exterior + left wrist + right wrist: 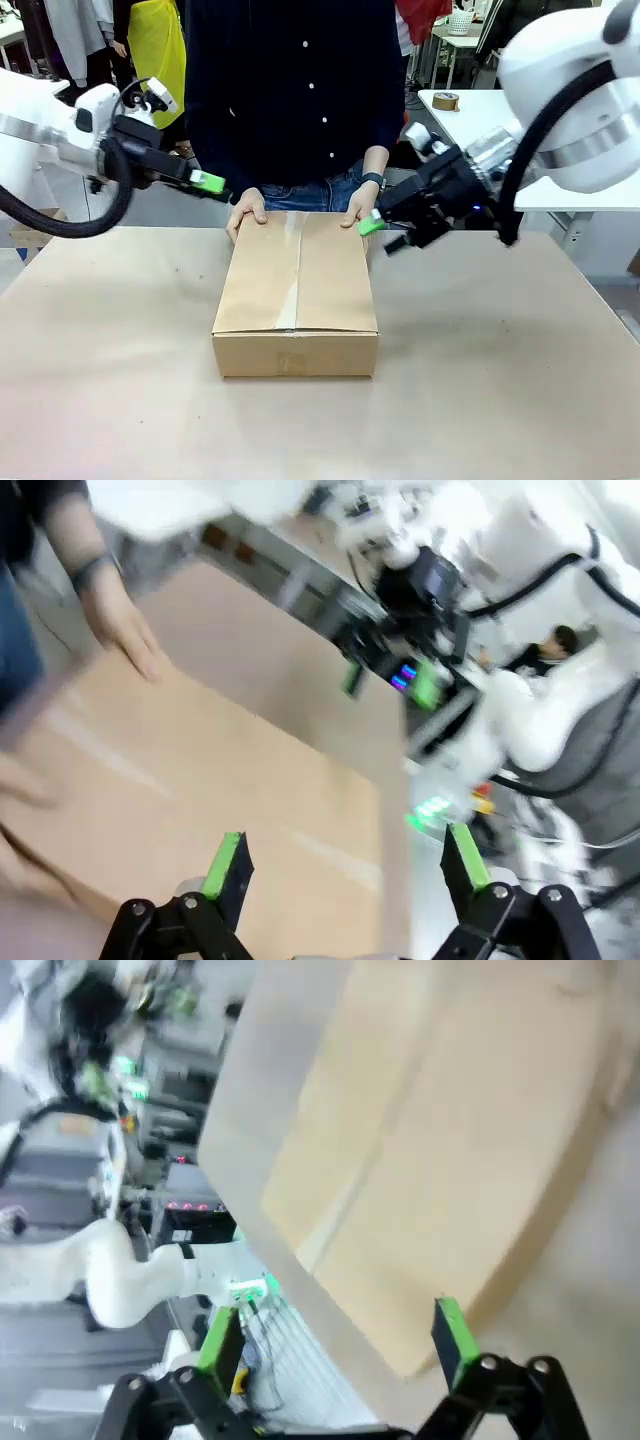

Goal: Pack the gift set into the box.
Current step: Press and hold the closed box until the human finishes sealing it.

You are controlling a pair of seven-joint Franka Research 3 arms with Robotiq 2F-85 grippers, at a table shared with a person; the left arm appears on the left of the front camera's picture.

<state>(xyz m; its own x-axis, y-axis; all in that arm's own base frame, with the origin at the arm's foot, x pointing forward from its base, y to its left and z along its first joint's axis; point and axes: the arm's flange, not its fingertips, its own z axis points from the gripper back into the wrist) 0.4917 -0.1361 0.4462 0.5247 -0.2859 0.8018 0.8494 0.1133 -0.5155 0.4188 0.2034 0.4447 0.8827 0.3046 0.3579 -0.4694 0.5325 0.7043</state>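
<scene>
Box (296,290) sits mid-desk (480,380), flaps shut, tape along the seam. Person's hands (246,212) rest on its far corners. Left pincer (205,182) and right pincer (372,225) hover released, empty, flanking the far end. Risk: right pincer is just beside a hand; closing in could nip it or shove the box.

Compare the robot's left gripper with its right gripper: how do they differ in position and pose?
The left gripper hangs higher, off the far left corner of the box, just above the person's hand. The right gripper sits lower, close beside the person's other hand at the far right corner. The left gripper points toward picture right, the right gripper toward picture left. Both are open and hold nothing.
</scene>
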